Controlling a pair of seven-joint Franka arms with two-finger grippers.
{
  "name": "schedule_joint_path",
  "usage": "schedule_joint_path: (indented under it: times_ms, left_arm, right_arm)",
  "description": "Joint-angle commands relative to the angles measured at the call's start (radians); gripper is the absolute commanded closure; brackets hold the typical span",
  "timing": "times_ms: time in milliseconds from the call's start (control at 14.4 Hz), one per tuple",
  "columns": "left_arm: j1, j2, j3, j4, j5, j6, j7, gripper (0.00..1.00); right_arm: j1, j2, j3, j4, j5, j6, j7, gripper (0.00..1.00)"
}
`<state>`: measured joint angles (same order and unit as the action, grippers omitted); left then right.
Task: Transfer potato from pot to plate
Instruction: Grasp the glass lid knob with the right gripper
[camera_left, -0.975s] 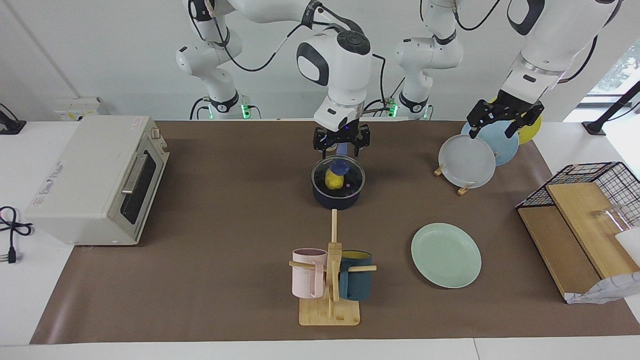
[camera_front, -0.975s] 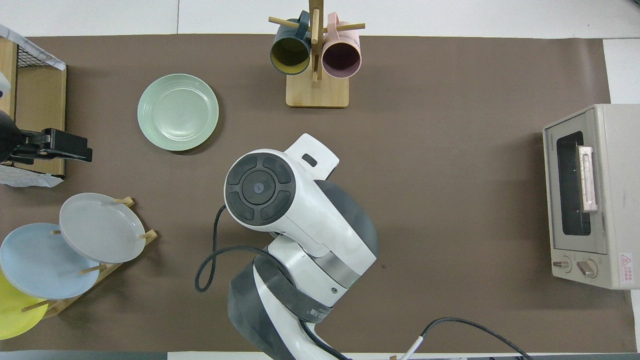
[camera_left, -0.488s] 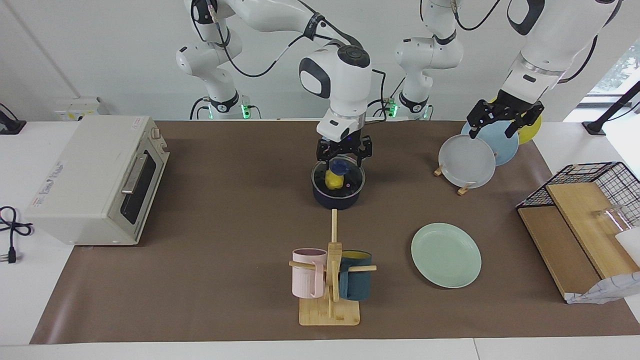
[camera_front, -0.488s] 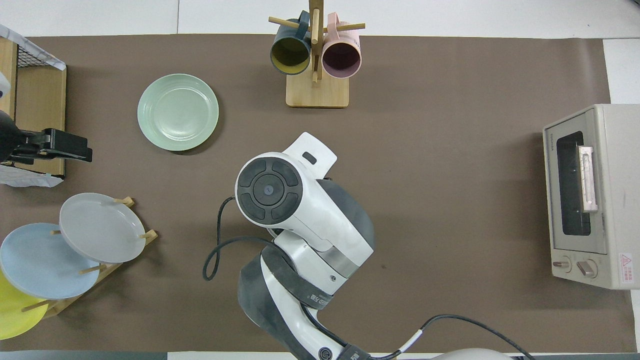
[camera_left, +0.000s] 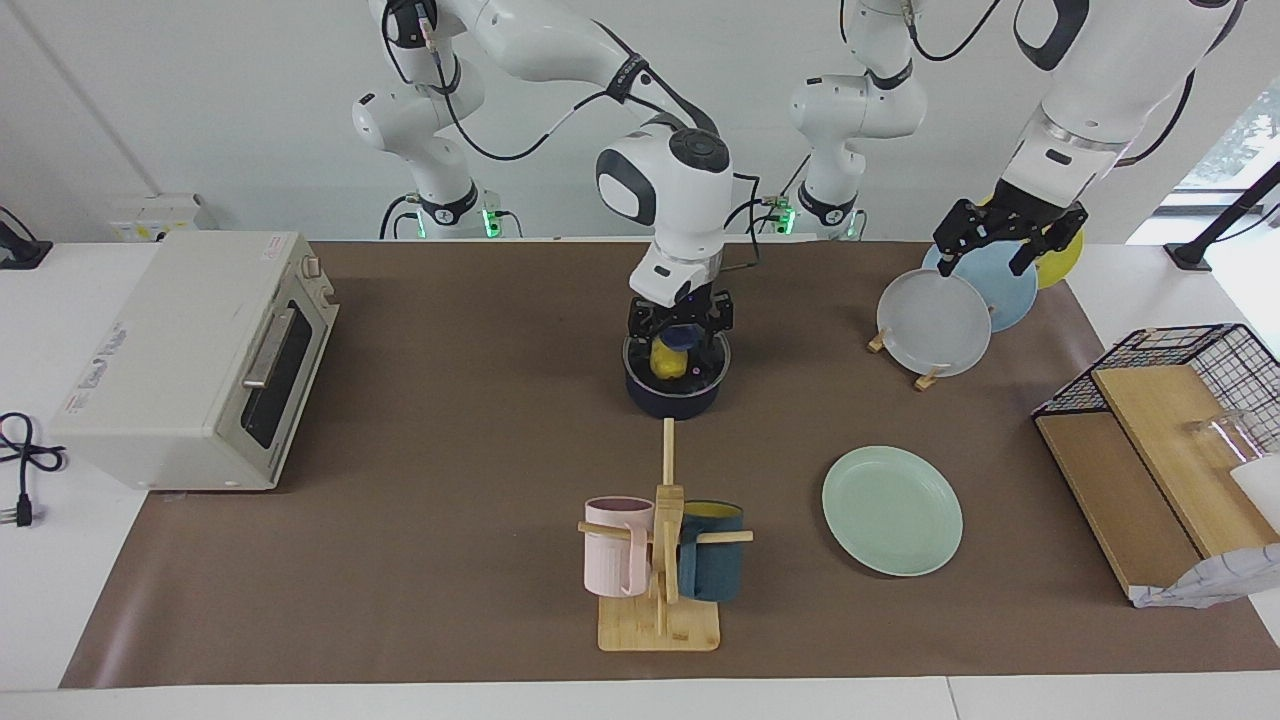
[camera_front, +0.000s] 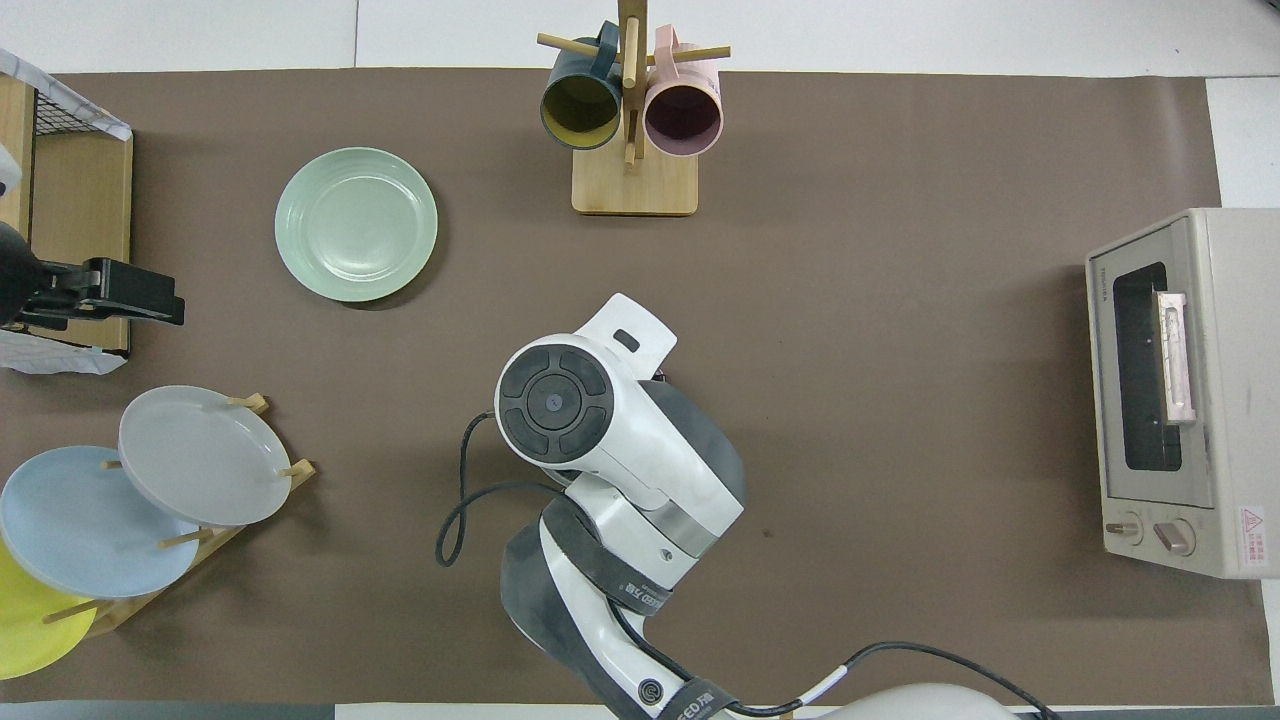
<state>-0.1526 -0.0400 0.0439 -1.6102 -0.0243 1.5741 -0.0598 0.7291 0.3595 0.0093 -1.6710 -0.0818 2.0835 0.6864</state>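
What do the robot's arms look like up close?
Both arms are glossy white with rounded shells, dark grey joint caps and loose black cables. Each ends in a black two-finger end effector: the right end effector hangs over a blue knob, the left end effector looks spidery. Green lights shine at their bases.

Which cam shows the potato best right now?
Facing view. The potato shows yellow inside the pot, with the right hand just above it. In the overhead view the right arm covers both potato and pot, so neither shows there.
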Motion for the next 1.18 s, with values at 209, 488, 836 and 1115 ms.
schedule_joint_path:
  times_ms: [209,488,836,1115]
  left_arm:
    - [-0.007,-0.02,0.011,-0.014,-0.009,-0.02,-0.003,0.0]
    - [-0.005,-0.02,0.014,-0.014,-0.009,-0.02,-0.002,0.0]
    - [-0.005,-0.02,0.014,-0.014,-0.009,-0.011,0.0,0.0]
    - [-0.005,-0.02,0.014,-0.016,-0.009,-0.005,-0.002,0.0]
  right_arm:
    - [0.0,-0.036,0.006,-0.049,-0.015,0.021,0.001,0.0]
    - [0.007,-0.037,0.006,-0.05,-0.015,0.015,-0.001,0.04]
    - [0.009,-0.037,0.006,-0.05,-0.015,0.012,-0.001,0.14]
    - [0.01,-0.037,0.006,-0.05,-0.016,0.009,-0.002,0.21]
